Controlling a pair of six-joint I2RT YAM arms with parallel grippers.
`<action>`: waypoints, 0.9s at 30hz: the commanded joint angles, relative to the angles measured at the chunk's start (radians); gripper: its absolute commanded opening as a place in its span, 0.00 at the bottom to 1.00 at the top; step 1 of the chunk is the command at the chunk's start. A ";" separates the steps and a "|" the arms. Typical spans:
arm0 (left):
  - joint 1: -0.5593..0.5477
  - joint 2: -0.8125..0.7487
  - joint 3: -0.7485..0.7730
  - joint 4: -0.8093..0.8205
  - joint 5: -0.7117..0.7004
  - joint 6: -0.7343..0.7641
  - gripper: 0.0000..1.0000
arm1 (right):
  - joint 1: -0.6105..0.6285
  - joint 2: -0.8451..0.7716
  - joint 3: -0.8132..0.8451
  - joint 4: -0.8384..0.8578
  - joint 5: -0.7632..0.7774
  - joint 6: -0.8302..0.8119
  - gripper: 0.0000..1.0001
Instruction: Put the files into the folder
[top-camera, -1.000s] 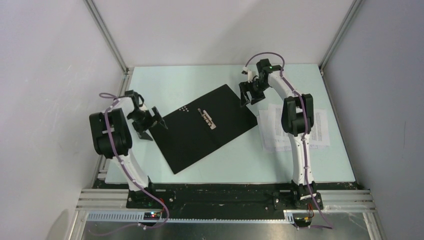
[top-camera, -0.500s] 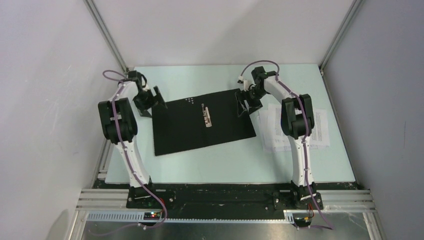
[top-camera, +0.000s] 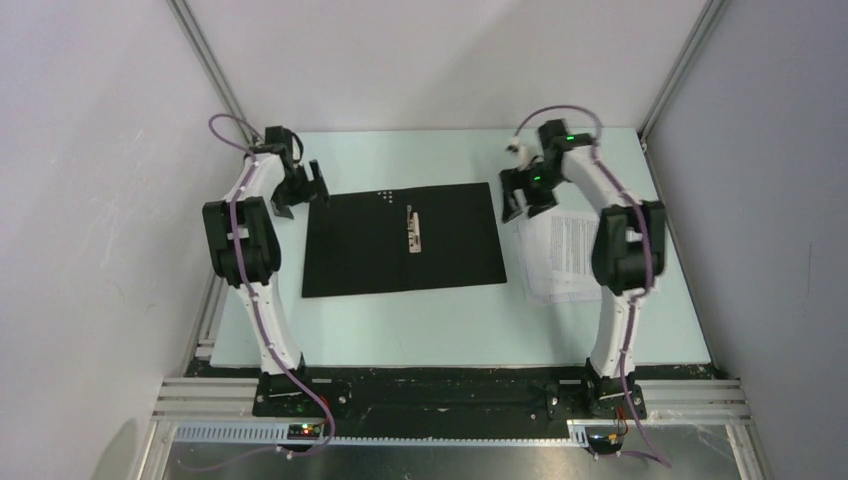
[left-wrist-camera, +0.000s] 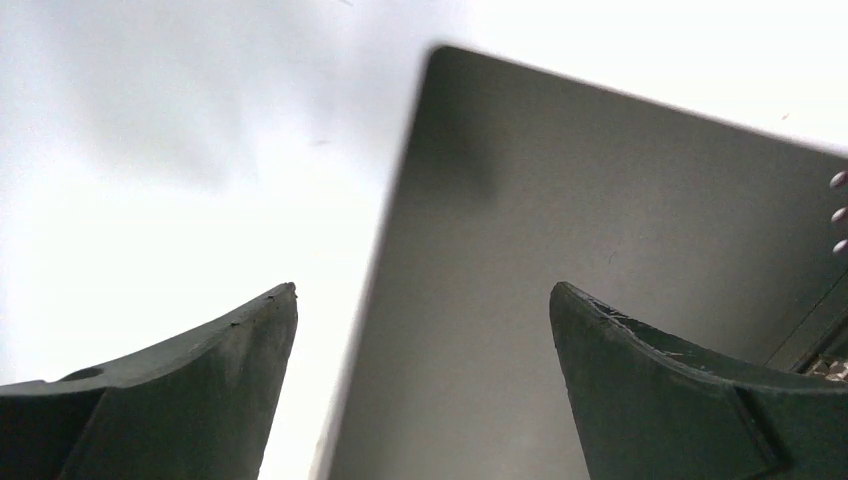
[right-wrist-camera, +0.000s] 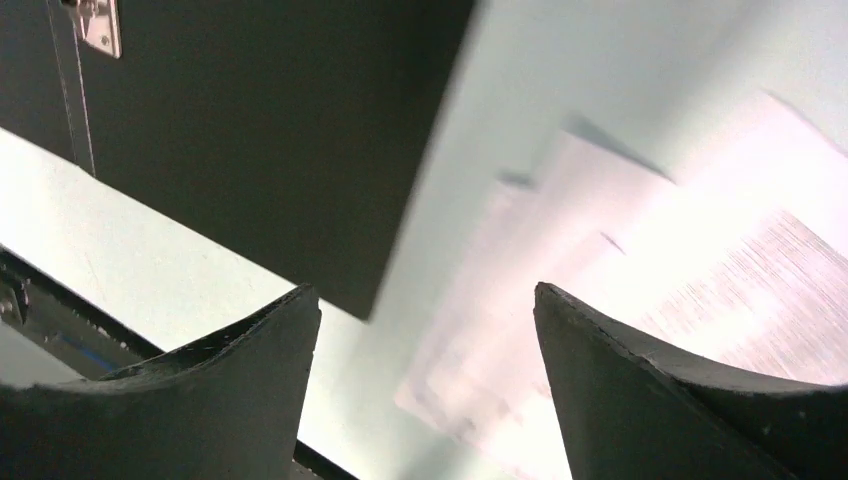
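Flanking the open folder (top-camera: 370, 250), both arms outstretched, left gripper (top-camera: 303, 190) and right gripper (top-camera: 524, 196) spread wide, empty.

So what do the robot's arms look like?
The left arm and right arm are white tubes with chunky black joints. A thin purple cable loops along each. A small green light glows on the right one. The left tool and right tool each have two dark, curved, pointed fingers.

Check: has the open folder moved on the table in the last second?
Yes. The folder has turned clockwise in the top view, from diagonal to square with the table edges.
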 joint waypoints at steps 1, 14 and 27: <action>-0.005 -0.208 0.092 0.019 -0.246 0.062 1.00 | -0.196 -0.285 -0.110 0.042 0.117 0.029 0.83; -0.211 -0.205 0.286 0.018 0.180 0.161 1.00 | -0.646 -0.476 -0.471 0.091 0.394 0.151 0.87; -0.293 -0.114 0.306 -0.024 0.427 0.152 0.98 | -0.855 -0.445 -0.601 0.176 0.271 0.197 0.89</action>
